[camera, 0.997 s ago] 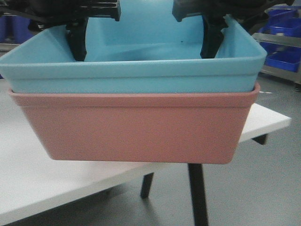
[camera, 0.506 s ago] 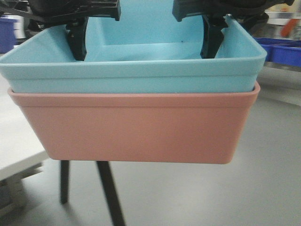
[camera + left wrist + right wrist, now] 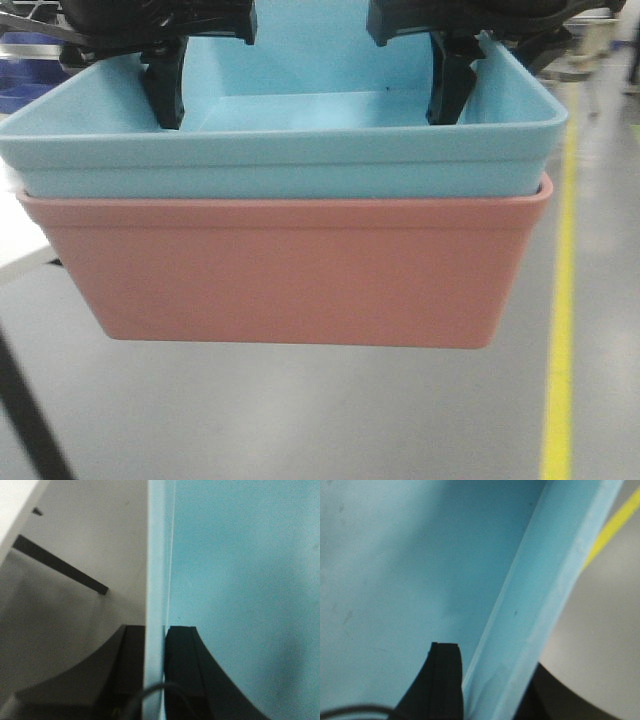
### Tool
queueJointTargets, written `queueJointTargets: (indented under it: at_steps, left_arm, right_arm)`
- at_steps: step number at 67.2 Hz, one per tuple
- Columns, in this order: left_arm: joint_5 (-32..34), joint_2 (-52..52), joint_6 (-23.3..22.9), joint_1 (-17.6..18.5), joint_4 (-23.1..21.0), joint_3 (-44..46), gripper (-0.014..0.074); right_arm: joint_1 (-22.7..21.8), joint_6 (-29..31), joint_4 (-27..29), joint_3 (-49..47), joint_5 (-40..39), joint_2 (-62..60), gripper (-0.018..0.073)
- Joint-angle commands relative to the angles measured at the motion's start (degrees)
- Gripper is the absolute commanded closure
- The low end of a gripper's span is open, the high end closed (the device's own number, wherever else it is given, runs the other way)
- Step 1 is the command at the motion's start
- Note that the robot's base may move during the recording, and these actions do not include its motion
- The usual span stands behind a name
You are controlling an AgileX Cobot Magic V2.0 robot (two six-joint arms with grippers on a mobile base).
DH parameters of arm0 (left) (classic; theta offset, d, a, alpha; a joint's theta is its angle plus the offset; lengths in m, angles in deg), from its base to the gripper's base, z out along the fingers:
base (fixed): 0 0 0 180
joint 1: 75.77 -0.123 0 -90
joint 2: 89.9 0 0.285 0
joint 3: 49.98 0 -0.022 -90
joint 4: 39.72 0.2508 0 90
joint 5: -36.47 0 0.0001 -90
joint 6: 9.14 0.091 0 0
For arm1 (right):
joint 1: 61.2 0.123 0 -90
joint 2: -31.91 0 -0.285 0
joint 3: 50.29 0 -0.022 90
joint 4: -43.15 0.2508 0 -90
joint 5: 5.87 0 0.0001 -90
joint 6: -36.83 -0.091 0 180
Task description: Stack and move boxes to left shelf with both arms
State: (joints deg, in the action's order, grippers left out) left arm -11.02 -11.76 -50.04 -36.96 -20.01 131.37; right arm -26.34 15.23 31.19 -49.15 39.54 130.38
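Hanging in the air over the grey floor (image 3: 300, 420), the light blue box (image 3: 300, 150) sits nested inside the salmon pink box (image 3: 300, 270). Only the blue rim and a narrow band of its wall stand above the pink rim. The pair is held only at the top. The left pincer (image 3: 156, 635) is closed on the left side wall of the light blue box, with one black finger pressing the inside and the other the outside. The right pincer (image 3: 490, 667) grips the right side wall in the same way, with the rim between its two fingers. What keeps the pink box up, I cannot tell.

A corner of the white worktop (image 3: 18, 250) shows at the left, behind the pink box, and a dark slanted leg (image 3: 30, 420) crosses the lower left corner of the front view. A yellow line (image 3: 560, 300) painted on the floor runs to the right of the boxes. Some dark blue bins (image 3: 25, 85) appear blurred, far behind the left arm.

Both boxes are of smooth matt plastic. They are rectangular with rounded corners, a thickened rim, and walls that narrow toward the bottom. The fingers are flat on the gripping face and curved on the back. The floor is smooth with a slight shine.
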Motion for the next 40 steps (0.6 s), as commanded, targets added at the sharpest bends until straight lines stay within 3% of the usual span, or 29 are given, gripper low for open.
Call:
queueJointTargets:
  at_steps: [1, 40]
  left_arm:
    - [15.75, 2.68, -0.55, 2.69, -4.11, 3.05, 0.0599]
    - [15.75, 2.68, -0.55, 2.69, -4.11, 3.05, 0.0599]
  right_arm:
    - [2.5, 0.64, 8.94, -2.77, -15.33, -2.69, 0.0504]
    - [2.5, 0.64, 8.94, -2.77, -15.33, -2.69, 0.0504]
